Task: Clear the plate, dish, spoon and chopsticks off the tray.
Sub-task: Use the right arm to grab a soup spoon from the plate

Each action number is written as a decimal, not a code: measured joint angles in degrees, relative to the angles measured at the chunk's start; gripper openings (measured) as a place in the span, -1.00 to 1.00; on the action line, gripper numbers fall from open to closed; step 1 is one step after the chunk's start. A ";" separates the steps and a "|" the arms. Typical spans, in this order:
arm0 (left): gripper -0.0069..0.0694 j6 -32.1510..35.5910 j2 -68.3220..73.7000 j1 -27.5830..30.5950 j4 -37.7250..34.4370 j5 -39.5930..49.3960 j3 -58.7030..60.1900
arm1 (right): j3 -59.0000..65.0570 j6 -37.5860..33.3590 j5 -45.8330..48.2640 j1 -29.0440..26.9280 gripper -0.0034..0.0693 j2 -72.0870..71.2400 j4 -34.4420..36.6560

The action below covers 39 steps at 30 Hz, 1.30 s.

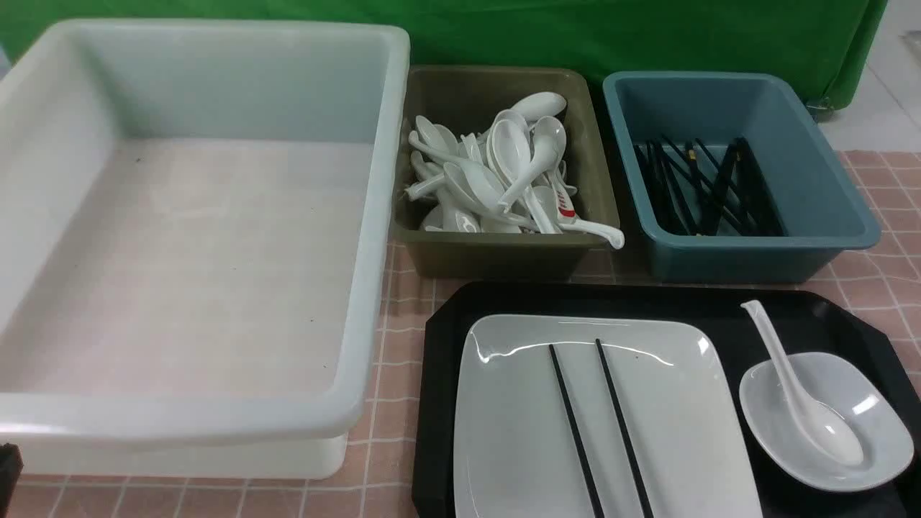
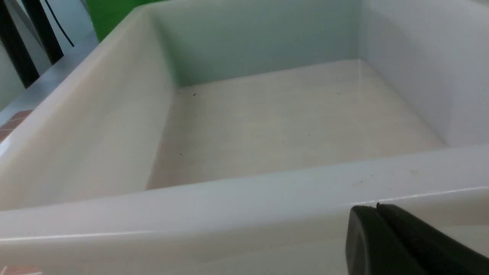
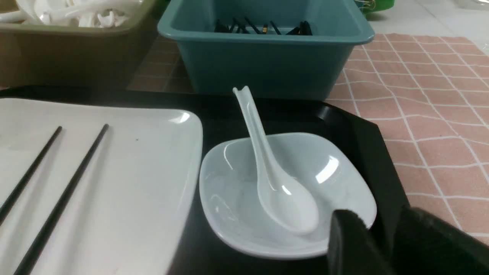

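We are at rest, leaving alone the dish (image 1: 885, 432), front view's lower right: right gripper (image 3: 378, 215) is held back half-open, empty, well clear of its rim; left gripper (image 2: 376, 209) closed. Next: likely staying clear of that rim.

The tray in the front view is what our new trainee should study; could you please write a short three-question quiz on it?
1. Counting the chopsticks as one piece, how many pieces of tableware are on the tray?
2. True or false: the chopsticks lie side by side on the plate.
3. The spoon rests: A) on the plate; B) in the dish; C) on the bare tray.

Key: 1) four; 2) true; 3) B.
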 joint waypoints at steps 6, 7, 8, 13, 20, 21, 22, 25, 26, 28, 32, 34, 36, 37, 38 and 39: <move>-0.81 0.00 0.00 0.00 0.00 0.00 0.00 | 0.00 0.00 0.00 0.00 -0.24 0.00 0.00; -0.81 0.00 0.00 0.00 0.00 0.00 0.00 | 0.00 0.00 0.00 0.00 -0.24 0.00 0.00; -0.81 0.00 0.00 0.00 0.00 0.00 0.00 | 0.00 0.00 0.00 0.00 -0.24 0.00 0.00; -0.81 0.00 0.00 0.00 0.00 0.00 0.00 | 0.00 0.00 0.00 0.00 -0.24 0.00 0.00; -0.81 -1.81 0.00 0.00 -3.93 -6.53 0.00 | 0.00 0.00 0.00 0.00 -0.24 0.00 0.00; -0.81 -2.45 0.00 0.00 -5.07 -7.04 0.00 | 0.00 0.00 0.00 0.00 -0.24 0.00 0.00; -0.81 -5.18 0.00 0.00 -9.83 -10.52 0.00 | 0.00 0.00 0.00 0.00 -0.24 0.00 0.00; -0.81 -10.00 0.00 0.00 -17.59 -15.91 0.00 | 0.00 0.00 -0.06 0.00 -0.24 0.00 0.00; -0.81 -10.66 0.00 0.00 -18.40 -16.71 0.00 | 0.00 0.00 -0.14 0.00 -0.24 0.00 0.00; -0.81 -11.51 0.00 0.00 -17.81 -18.62 0.00 | 0.00 0.00 -0.36 0.00 -0.24 0.00 0.00; -0.81 -13.54 0.00 0.00 -17.57 -23.67 0.00 | 0.21 4.65 -2.15 0.07 -0.24 0.00 0.00; -0.81 -18.89 0.00 0.00 -17.74 -26.88 0.00 | 0.50 13.97 -6.23 0.07 -0.24 0.00 0.00; -0.81 -21.36 0.00 0.00 -17.56 -28.77 0.00 | 0.50 19.39 -8.69 0.07 -0.24 0.00 0.00; -0.81 -24.67 0.00 0.00 -16.49 -32.40 0.00 | 0.50 27.22 -12.42 0.07 -0.24 0.00 0.00; -0.81 -26.04 0.00 0.00 -14.97 -35.66 0.00 | 0.50 32.02 -14.73 0.07 -0.24 0.00 0.00; -0.81 -27.05 0.00 0.00 -13.07 -38.31 0.00 | 0.50 35.33 -16.24 0.07 -0.24 0.00 0.00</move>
